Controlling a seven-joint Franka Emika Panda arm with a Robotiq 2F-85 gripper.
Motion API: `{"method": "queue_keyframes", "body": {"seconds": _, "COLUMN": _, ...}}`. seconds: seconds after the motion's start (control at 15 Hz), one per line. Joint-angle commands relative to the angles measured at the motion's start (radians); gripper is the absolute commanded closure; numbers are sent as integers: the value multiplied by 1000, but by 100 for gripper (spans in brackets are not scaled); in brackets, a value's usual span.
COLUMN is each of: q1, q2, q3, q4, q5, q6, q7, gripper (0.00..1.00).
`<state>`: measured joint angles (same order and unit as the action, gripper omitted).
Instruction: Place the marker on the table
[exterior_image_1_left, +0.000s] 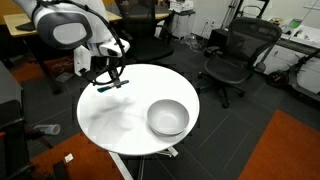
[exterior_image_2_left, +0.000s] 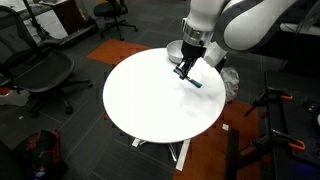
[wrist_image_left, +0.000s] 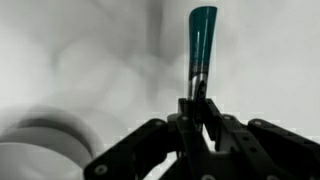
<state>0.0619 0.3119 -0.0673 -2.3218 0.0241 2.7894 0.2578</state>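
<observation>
We see the tool (wrist_image_left: 198, 100) closed narrow on the marker (wrist_image_left: 200, 40). In the wrist view its two fingers meet around the dark part of the marker, and the teal part points away from the tool, over the white tabletop (wrist_image_left: 270, 60). We judge that the grip is near the middle so that the marker can come down flat on the surface before the fingers reach it.

In both exterior views the arm bends down over the tabletop (exterior_image_1_left: 125, 120), near the edge where the arm stands. The marker (exterior_image_1_left: 113, 85) is held well above the tabletop and lies almost level. The marker (exterior_image_2_left: 194, 82) does not touch the tabletop (exterior_image_2_left: 150, 105) yet.

The bowl (exterior_image_1_left: 167, 117) stands well apart from the marker on the same tabletop. The place under the tool (exterior_image_2_left: 186, 70) is therefore free, and we think this is why the marker is held here. In our judgement the placing is nearly done. What is left is to lower the marker to the tabletop, to open the fingers and to lift away slowly, because a round marker may roll.
</observation>
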Motion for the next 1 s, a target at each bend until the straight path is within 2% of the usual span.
{"method": "queue_keyframes", "body": {"seconds": 0.0, "q1": 50, "q2": 24, "q3": -32, "q4": -7, "q5": -36, "q6": 25, "q7": 98, "gripper": 95}}
{"method": "queue_keyframes", "body": {"seconds": 0.33, "q1": 70, "q2": 62, "q3": -29, "q4": 3, "q5": -16, "q6": 51, "q7": 137, "gripper": 95}}
{"method": "queue_keyframes", "body": {"seconds": 0.93, "q1": 71, "q2": 126, "q3": -19, "q4": 19, "q5": 15, "q6": 94, "q7": 118, "gripper": 95}}
